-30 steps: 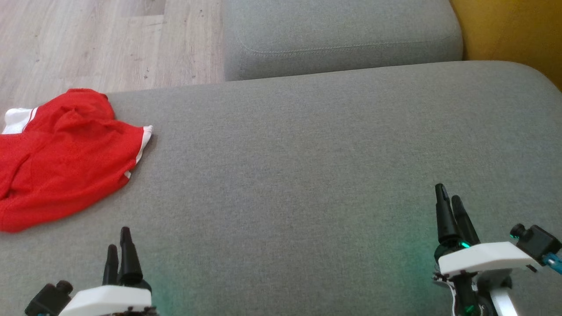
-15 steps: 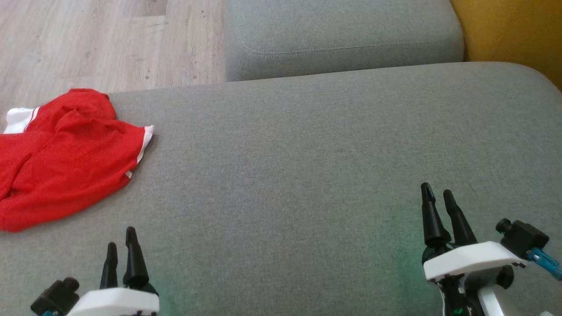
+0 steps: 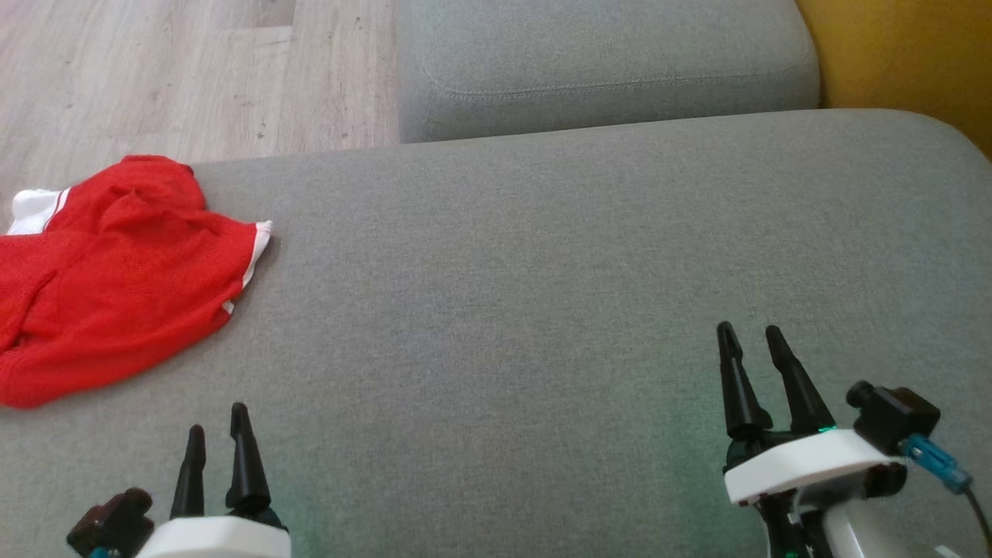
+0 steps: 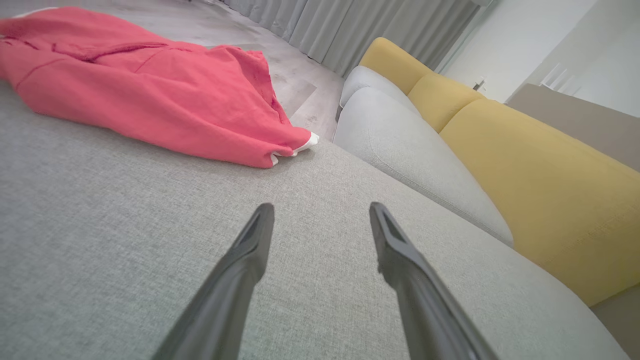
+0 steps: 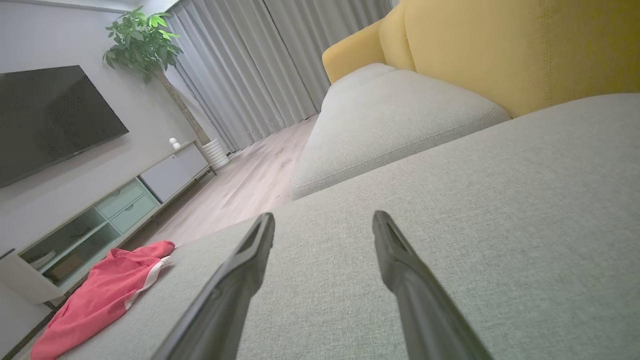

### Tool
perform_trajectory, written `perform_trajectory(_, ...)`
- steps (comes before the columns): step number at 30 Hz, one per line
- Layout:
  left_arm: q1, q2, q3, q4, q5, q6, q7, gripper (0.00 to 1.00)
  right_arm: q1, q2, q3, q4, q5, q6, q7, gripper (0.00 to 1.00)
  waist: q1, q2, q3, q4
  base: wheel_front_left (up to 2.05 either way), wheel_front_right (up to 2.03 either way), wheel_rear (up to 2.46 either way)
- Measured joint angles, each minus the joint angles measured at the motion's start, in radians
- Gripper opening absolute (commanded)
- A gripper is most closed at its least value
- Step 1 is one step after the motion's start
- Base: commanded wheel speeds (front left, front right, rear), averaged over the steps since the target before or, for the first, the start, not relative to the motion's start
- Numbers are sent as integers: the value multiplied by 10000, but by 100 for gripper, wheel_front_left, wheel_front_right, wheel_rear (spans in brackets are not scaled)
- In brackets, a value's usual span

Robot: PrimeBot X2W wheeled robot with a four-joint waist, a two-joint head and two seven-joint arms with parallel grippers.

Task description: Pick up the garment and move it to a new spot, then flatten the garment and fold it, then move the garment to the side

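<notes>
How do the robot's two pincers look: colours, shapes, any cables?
Each pincer, left pincer and right pincer, has two long, tapered black fingers on a white shell. A small black camera block sits beside the right one, with a blue cable plug and a small green light.

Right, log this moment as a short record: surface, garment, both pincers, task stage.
surface: grey sofa seat
item: red garment with white trim, crumpled, lying at the seat's left end
left arm: left pincer open, empty, over the seat, near the garment but apart from it
right arm: right pincer open, empty, over the seat's right part, far from the garment
task stage: garment not yet picked up
</notes>
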Motion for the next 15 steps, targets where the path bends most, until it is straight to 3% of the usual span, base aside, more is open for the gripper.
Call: perform_trajectory(15,194,15,-12,-56,1760,-12,-376,100,-3,-2,278,-75,-1962,0,-408,100,0,0,-95,-2,0,0,0)
